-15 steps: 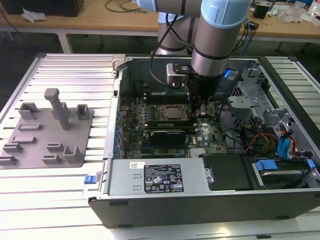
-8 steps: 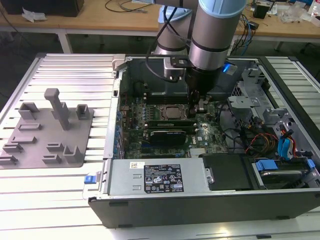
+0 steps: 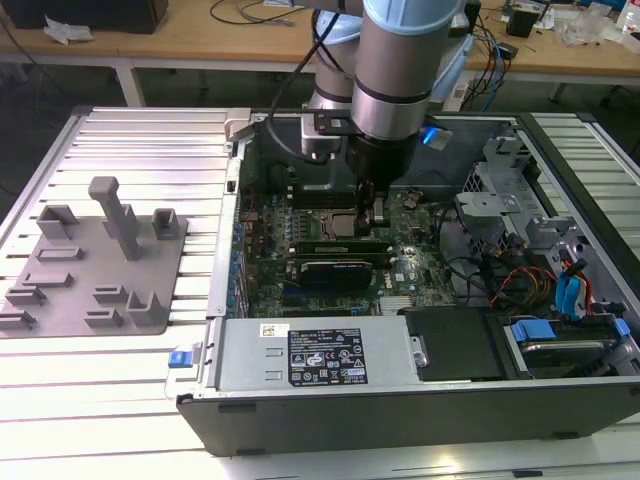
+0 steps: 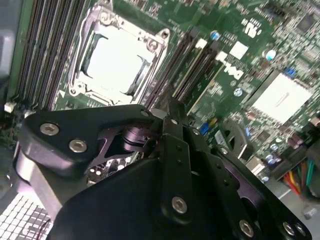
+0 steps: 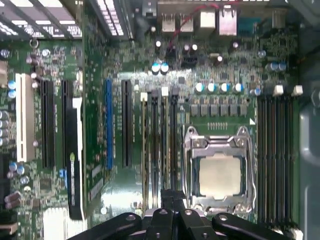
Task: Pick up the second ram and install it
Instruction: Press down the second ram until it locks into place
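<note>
Exterior view: black metal gripper (image 3: 373,212) over glossy green motherboard (image 3: 415,255).

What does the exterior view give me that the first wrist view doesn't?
Exterior view alone: the grey fixture plate on the slatted table, the labelled power supply, and the arm reaching down into the open case. First wrist view alone: the row of white, black and blue expansion slots. Both: the gripper over the memory slots beside the processor socket.
</note>
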Controlling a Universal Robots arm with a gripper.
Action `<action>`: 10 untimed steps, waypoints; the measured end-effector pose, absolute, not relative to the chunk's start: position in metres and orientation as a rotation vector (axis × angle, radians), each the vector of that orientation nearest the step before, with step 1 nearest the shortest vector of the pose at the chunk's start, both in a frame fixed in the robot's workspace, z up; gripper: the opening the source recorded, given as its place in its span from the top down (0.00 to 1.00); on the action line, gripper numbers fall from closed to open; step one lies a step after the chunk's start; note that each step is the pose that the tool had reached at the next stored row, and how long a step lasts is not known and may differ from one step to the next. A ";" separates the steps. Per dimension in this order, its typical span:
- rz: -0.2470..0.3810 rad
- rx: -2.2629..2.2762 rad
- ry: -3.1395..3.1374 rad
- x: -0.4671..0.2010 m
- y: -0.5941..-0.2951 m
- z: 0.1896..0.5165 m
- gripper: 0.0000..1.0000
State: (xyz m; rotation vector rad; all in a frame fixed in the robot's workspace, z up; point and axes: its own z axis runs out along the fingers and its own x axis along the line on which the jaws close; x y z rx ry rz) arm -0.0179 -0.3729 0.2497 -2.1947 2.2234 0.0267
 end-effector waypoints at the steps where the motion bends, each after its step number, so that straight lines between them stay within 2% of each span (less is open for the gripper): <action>1: 0.026 -2.195 2.223 -0.024 -0.373 0.250 0.92; 10: 0.024 -2.194 2.222 -0.055 -0.373 0.250 0.92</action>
